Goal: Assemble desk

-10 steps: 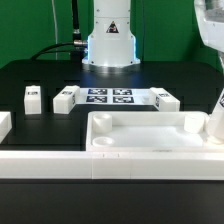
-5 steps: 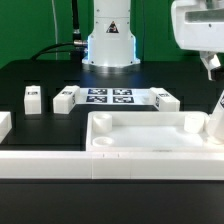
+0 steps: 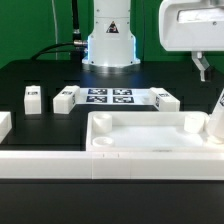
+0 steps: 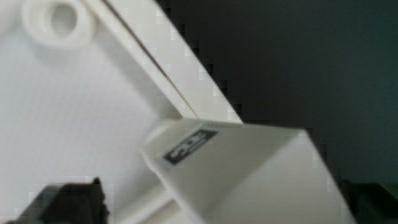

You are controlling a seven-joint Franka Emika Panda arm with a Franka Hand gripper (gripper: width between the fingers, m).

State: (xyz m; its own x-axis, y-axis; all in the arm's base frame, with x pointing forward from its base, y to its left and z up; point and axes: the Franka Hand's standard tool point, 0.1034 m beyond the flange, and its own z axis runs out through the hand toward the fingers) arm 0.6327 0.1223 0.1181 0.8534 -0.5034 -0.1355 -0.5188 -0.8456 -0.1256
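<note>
Jaws wide open, above upright leg (image 3: 217,118)

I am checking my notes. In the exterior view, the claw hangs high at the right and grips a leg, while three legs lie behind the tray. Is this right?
Not quite. The claw grips nothing: the exterior view shows it hanging open and empty, high at the right. The rest holds: three legs lie behind the tray.
</note>
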